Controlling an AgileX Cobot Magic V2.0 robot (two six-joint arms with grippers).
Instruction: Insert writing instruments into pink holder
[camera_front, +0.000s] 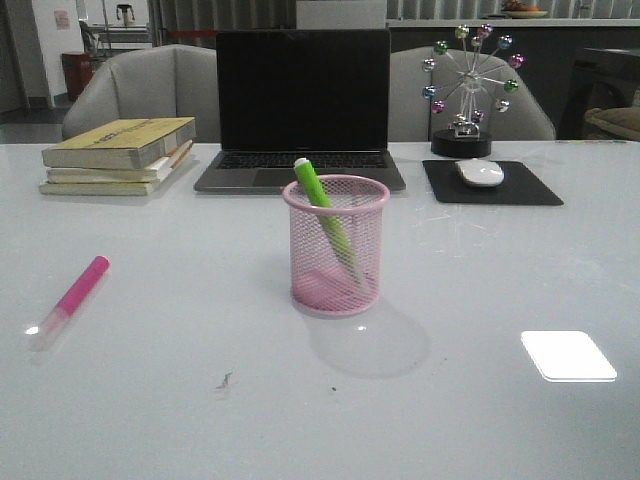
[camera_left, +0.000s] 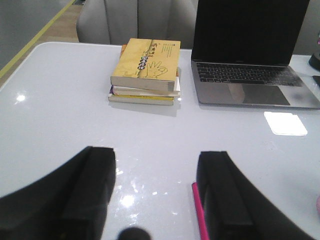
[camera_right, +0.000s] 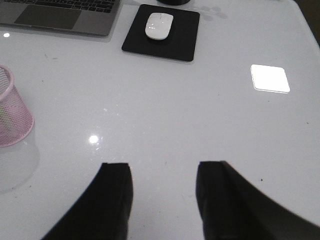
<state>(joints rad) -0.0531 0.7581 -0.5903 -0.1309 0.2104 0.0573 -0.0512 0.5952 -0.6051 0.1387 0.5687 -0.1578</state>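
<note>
Both pincers (camera_left: 155, 195) (camera_right: 162, 200) gape empty (wrist views only); front shows green marker (camera_front: 322, 208) in holder (camera_front: 335, 245).

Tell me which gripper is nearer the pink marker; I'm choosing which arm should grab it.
Left. The left gripper is open right over the pink marker, which shows beside one finger in its wrist view. The right gripper is open over bare table on the far side of the cup.

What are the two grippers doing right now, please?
Left gripper: open, holding nothing; pink highlighter beside one finger.
Right gripper: open, empty.
</note>
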